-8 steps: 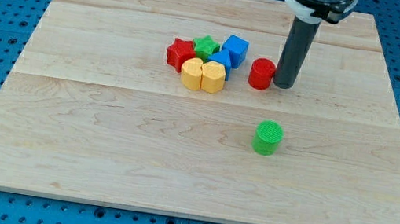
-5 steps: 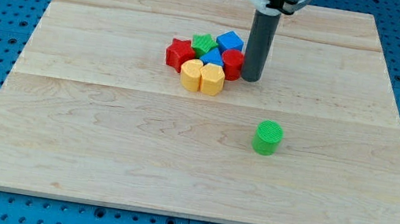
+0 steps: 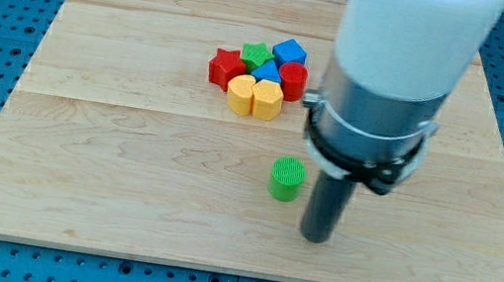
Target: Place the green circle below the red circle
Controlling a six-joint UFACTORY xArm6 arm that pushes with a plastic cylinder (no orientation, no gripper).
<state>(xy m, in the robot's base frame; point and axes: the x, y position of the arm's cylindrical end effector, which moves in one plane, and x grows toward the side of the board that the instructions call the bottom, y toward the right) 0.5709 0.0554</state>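
A: Where do we stand? Our tip [image 3: 315,239] sits on the pale wooden surface [image 3: 126,182], just to the view's right of and slightly below the ribbed green circle block [image 3: 286,179], close to it though we cannot tell whether they touch.

B: And the red circle block [image 3: 292,78] lies on the right edge of the cluster near the view's top, pressed against the blue cube [image 3: 290,53], the blue triangle [image 3: 269,71] and a yellow block [image 3: 266,97]. The red star [image 3: 226,66], green star [image 3: 258,57] and second yellow block [image 3: 241,92] complete that group.

A: So the green circle is already below the red one, nearly in line, just a touch to the view's right, but well apart from it.

B: We judge the task mostly done; a short nudge up and leftward would tighten the placement.

A: Fingers?

B: We have none, only the plain dark rod, so nothing is clasped or released.

A: Any writing or brands?

B: None that we can read.
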